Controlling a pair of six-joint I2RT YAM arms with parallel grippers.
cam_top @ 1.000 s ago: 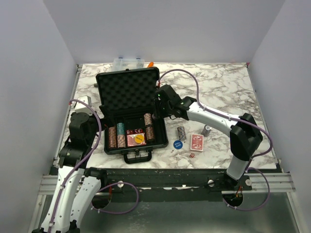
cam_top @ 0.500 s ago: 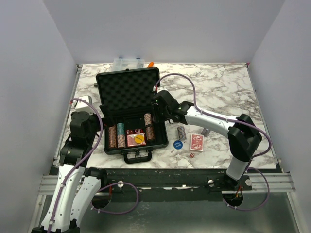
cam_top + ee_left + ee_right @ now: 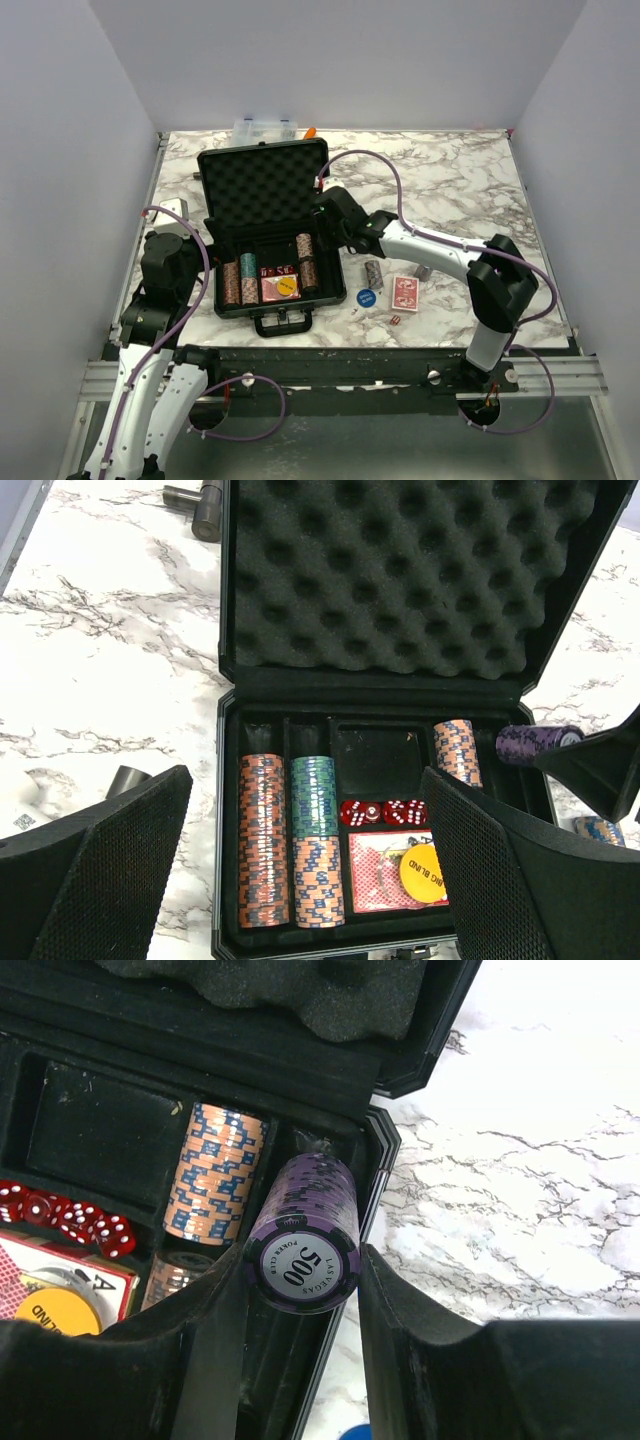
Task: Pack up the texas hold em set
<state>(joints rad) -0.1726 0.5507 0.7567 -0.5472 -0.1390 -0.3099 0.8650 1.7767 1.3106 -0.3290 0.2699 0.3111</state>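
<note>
One purple chip stack is pinched in right gripper, over briefcase's 3 o'clock rim. Nudge toward 9 o'clock, align with empty slot, lower gently. Left gripper hangs spread.

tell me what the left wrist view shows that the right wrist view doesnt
Only the left wrist: most of the foam lid, the teal chip stack and the long orange stack in the left slots of the case, and a metal tool on the table behind it.
Only the right wrist: the "500" face of the purple chip stack, clamped in the right gripper.
Both: that purple stack at the case's right edge, the orange-and-blue stack, the red dice and the yellow button.
</note>
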